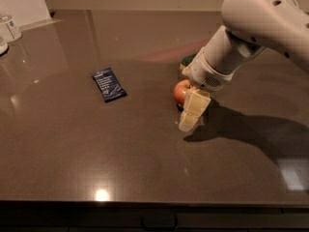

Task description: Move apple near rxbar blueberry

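The apple [180, 91], red with orange patches, sits on the dark brown table [72, 149] right of centre. Only its left part shows, since the gripper covers the rest. The rxbar blueberry [108, 84], a flat dark blue wrapper with white text, lies on the table well to the apple's left, apart from it. My gripper [191, 113], cream-coloured, hangs from the white arm [251, 28] that comes in from the upper right. It is low over the table, around the apple, with one open finger in front of it and the other behind.
A green sponge [188, 60] peeks out behind the arm, just beyond the apple. A clear bottle [10, 27] and a white board [24, 1] stand at the far left corner. The table's front edge [154, 208] runs along the bottom.
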Action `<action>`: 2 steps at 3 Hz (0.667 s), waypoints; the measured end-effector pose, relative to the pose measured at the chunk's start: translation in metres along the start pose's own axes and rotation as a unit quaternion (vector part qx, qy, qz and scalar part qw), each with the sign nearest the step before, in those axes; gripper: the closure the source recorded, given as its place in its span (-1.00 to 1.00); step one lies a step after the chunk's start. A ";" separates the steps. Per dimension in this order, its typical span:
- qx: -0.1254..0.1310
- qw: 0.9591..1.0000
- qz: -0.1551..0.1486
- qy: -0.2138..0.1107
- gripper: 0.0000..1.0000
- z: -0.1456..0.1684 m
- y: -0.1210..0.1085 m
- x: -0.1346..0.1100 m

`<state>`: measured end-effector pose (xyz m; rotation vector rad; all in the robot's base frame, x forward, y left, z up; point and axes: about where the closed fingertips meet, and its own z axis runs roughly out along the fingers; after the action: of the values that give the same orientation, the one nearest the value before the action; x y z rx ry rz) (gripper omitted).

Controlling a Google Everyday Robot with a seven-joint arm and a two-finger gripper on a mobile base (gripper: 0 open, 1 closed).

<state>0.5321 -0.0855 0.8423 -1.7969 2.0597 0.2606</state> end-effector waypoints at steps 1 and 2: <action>0.003 1.000 -0.014 0.009 -0.47 0.002 -0.013 0.000; 0.007 0.999 -0.027 0.016 0.00 0.000 -0.022 -0.001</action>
<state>0.5538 -0.0880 0.8454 -1.8565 2.0267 0.2041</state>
